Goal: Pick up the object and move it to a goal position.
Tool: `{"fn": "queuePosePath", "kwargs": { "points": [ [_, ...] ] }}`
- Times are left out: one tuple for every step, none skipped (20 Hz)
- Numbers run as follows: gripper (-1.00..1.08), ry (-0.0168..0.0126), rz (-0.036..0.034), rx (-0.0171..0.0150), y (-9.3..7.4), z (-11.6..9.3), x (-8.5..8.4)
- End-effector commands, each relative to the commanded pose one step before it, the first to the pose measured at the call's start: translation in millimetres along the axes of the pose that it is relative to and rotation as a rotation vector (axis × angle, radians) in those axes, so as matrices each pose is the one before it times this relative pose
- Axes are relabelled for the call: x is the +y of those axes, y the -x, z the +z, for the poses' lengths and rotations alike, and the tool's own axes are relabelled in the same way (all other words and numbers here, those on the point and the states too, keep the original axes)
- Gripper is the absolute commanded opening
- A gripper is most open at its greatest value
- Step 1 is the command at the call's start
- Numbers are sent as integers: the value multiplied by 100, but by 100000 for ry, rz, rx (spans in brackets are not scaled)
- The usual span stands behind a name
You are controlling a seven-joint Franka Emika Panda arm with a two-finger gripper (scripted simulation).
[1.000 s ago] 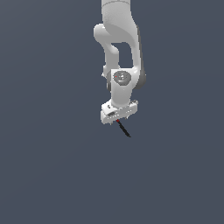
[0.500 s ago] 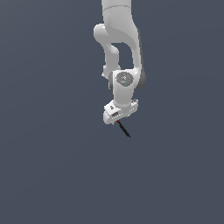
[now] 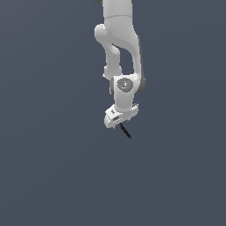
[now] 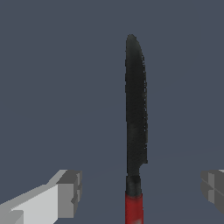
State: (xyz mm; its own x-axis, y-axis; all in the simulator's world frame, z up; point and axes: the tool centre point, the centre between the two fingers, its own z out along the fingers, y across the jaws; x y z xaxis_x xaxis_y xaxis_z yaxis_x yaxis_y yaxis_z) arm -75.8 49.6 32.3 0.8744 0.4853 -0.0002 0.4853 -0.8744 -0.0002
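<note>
Tilted a little further than a second ago, the tool [image 3: 120,120] hangs under the white arm [image 3: 119,39]. Its fingers [image 4: 65,192] stand spread, with the knife [image 4: 135,127] between them, touching neither

Matt black stick [image 4: 135,109] — faintly rough; red end smoother.

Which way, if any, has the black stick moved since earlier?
No clear move: the stick below the end effector stays at the same spot under the upper arm link.
</note>
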Motion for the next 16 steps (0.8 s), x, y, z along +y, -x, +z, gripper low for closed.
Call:
{"fn": "queuePosePath", "kwargs": {
  "points": [
    [100,0,-183,-13,44,1159,-43],
    [100,7,-48,7,-2,353,-3],
    [100,0,0,0,1,298,20],
    [100,10,-47,8,-14,234,-6],
    [100,0,0,0,-7,183,15],
    [100,14,-46,9,-18,122,-11],
    [100,0,0,0,-6,77,7],
    [100,0,0,0,-2,25,3],
    [-100,0,0,0,0,0,0],
    [-100,0,0,0,0,0,0],
    [-100,0,0,0,0,0,0],
    [-100,0,0,0,0,0,0],
    [-100,0,0,0,0,0,0],
    [-100,0,0,0,0,0,0],
    [-100,0,0,0,0,0,0],
    [-100,0,0,0,0,0,0]
  ]
}}
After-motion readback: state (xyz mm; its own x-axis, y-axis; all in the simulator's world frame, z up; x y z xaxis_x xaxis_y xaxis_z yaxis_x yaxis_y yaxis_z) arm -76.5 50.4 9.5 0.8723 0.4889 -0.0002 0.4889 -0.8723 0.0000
